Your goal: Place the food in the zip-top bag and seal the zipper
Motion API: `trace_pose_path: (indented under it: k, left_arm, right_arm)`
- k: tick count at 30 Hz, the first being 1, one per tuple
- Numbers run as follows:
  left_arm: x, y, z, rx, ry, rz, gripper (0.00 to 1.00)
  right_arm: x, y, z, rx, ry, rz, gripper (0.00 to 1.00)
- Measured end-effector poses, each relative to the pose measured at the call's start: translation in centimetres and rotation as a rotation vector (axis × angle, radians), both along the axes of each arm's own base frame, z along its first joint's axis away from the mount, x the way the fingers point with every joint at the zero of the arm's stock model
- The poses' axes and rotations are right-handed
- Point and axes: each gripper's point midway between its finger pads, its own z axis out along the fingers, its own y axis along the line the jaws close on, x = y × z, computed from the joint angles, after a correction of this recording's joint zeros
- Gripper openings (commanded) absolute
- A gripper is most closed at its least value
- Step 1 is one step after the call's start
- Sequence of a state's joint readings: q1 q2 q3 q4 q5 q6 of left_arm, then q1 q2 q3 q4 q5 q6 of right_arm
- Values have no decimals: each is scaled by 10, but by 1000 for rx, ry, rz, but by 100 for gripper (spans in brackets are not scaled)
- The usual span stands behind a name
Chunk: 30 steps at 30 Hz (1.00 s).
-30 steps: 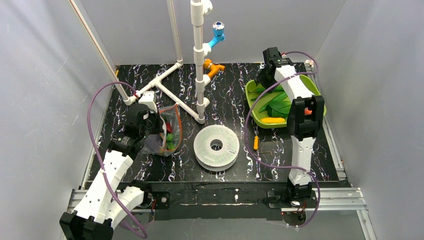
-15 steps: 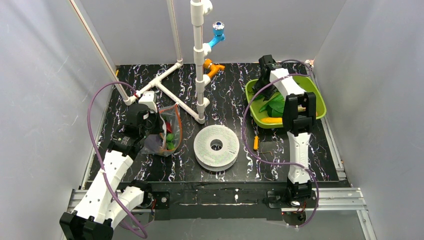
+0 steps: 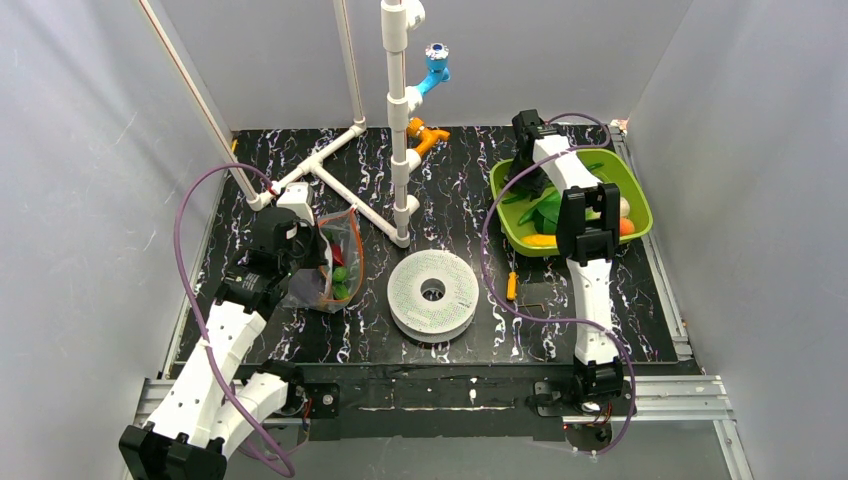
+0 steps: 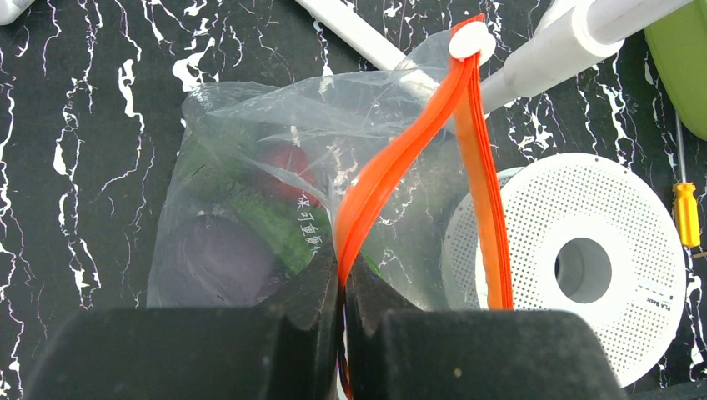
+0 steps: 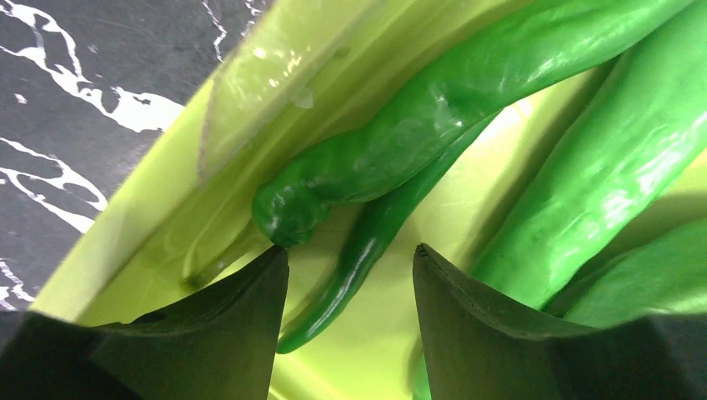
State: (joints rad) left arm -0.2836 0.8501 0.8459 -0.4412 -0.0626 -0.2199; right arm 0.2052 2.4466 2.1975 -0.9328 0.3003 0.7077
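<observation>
The zip-top bag (image 3: 335,265) stands at the left of the table, and its orange-red zipper (image 4: 392,167) gapes into two strips. My left gripper (image 4: 342,271) is shut on the nearer strip. Inside the bag lie a purple eggplant (image 4: 204,262), a red plum (image 4: 283,158) and something green (image 4: 267,221). My right gripper (image 5: 348,250) is open low inside the lime-green tray (image 3: 620,170), at its left end. A thin green pepper (image 5: 367,242) lies between its jaws. A thicker pepper (image 5: 400,133) lies just ahead and another pepper (image 5: 600,167) to the right.
A white perforated spool (image 3: 432,292) lies mid-table next to the bag. A white pipe frame (image 3: 400,150) rises behind it. A small orange-handled screwdriver (image 3: 512,287) lies in front of the tray. More food (image 3: 543,240) sits in the tray's near side.
The right arm has swung from the tray's back edge leftward and down into the tray's left end. The left arm and the bag have not moved.
</observation>
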Motion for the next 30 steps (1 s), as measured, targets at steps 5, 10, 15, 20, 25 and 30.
trace_pose_path:
  k: [5, 10, 15, 20, 25, 30]
  left_arm:
    - [0, 0, 1, -1, -3, 0, 0]
    - [0, 0, 1, -1, -2, 0, 0]
    - [0, 0, 1, -1, -3, 0, 0]
    - [0, 0, 1, -1, -2, -1, 0]
    - [0, 0, 0, 0, 0, -1, 0]
    - [0, 0, 0, 0, 0, 0, 0]
  right_arm:
    - [-3, -3, -1, -58, 12, 44, 63]
    - [-6, -3, -1, -69, 14, 59, 63]
    - [-25, -6, -1, -30, 53, 61, 63]
    - [-44, -17, -2, -9, 95, 47, 63]
    - [-47, -22, -2, 5, 105, 36, 63]
    - [-49, -25, -2, 7, 106, 30, 63]
